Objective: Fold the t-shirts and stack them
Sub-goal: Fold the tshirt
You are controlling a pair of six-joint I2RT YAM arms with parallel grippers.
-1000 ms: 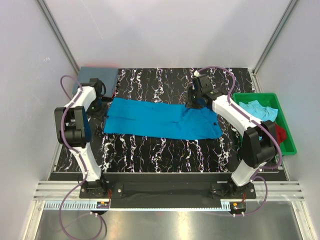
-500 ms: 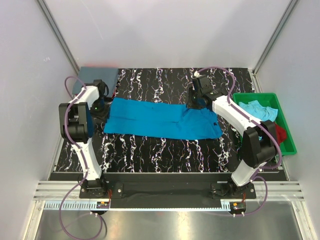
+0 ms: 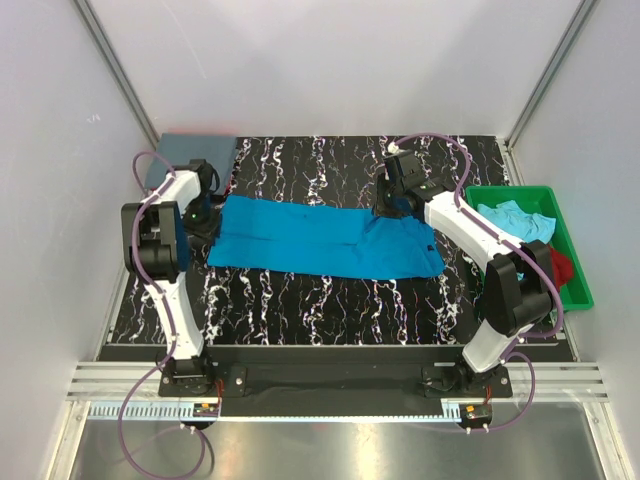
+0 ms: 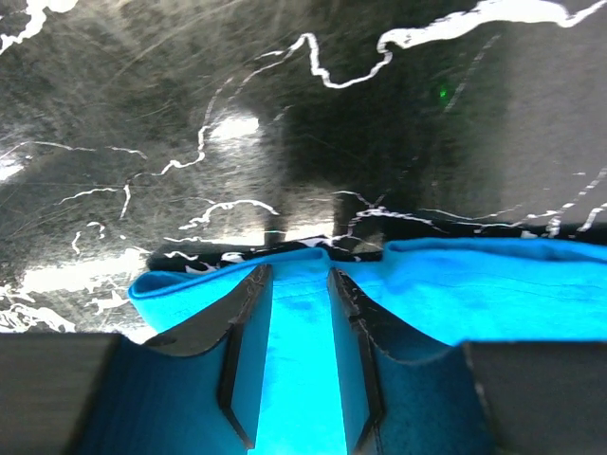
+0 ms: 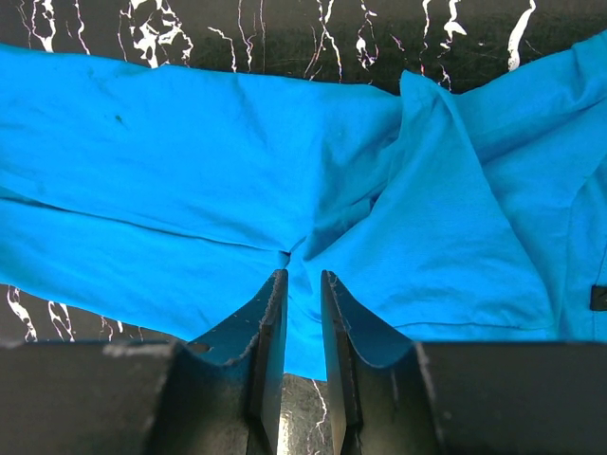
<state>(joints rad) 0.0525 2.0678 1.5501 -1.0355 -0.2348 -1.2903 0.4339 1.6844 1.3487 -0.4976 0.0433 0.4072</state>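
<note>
A bright turquoise-blue t-shirt (image 3: 320, 240) lies as a long flat band across the black marbled table (image 3: 320, 300). My left gripper (image 3: 205, 218) sits low at the shirt's left end. In the left wrist view its jaws (image 4: 300, 272) are part open at that edge of the turquoise cloth (image 4: 493, 284), which fills the gap between them. My right gripper (image 3: 392, 208) is above the shirt's right half. In the right wrist view it (image 5: 303, 275) hovers above the cloth (image 5: 190, 161), with nothing between the fingertips.
A folded slate grey-blue t-shirt (image 3: 185, 150) lies at the table's back left corner, behind the left arm. A green tray (image 3: 575, 255) stands at the right edge and holds a light aqua t-shirt (image 3: 515, 218) and a red one (image 3: 562, 265).
The left arm's elbow has swung a little toward the back and its jaws have narrowed slightly on the shirt's left edge. The right arm and the shirt have not moved.
</note>
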